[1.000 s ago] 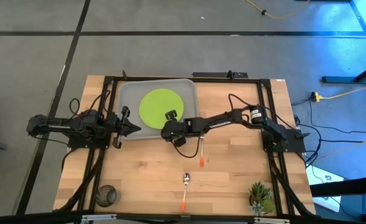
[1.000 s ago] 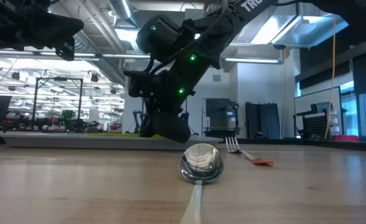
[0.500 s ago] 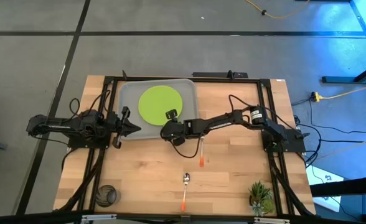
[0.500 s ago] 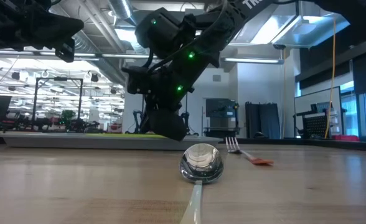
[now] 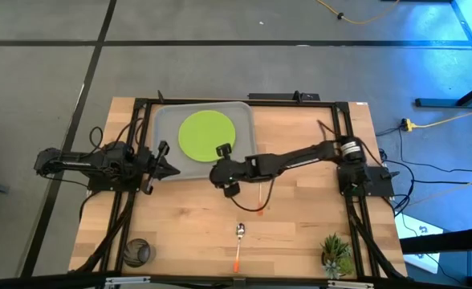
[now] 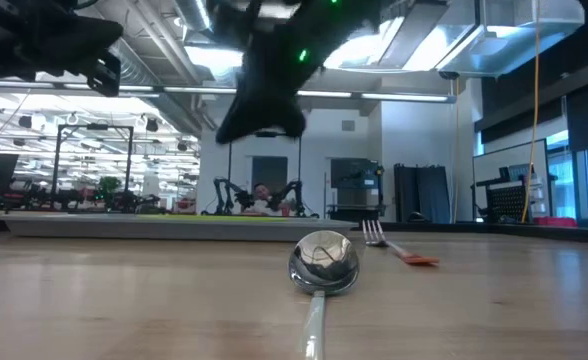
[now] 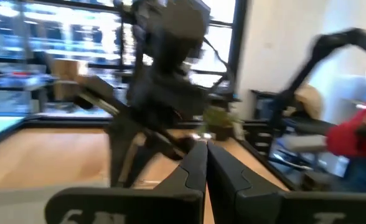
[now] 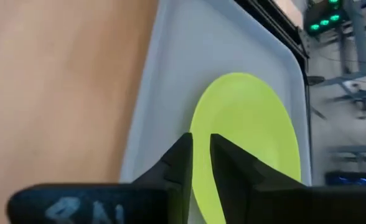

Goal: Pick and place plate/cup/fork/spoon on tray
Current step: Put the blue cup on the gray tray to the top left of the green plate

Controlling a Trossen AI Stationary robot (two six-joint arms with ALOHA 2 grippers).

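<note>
The lime-green plate [image 5: 205, 133] lies flat in the light grey tray [image 5: 165, 120] at the table's far side. My right gripper [image 8: 200, 148] hovers above the plate's near right edge, pointing slantwise down, its fingers a narrow gap apart with nothing between them. The fork [image 5: 260, 197] lies on the wood right of centre, its orange handle toward the near edge. The spoon [image 5: 239, 234] lies nearer the front, bowl up [image 6: 324, 264]. The dark cup [image 5: 138, 251] stands at the near left corner. My left gripper [image 5: 172, 168] waits shut beside the tray's left near corner.
A small potted plant [image 5: 335, 254] stands at the near right corner. Black frame rails [image 5: 348, 160] run along the table's left, right and far sides. Bare wood lies between the tray and the spoon.
My right gripper has risen from just above the plate's near right edge, up and slightly toward the near edge; in the low view it has climbed from table height to the top of the picture. The plate stays flat in the tray.
</note>
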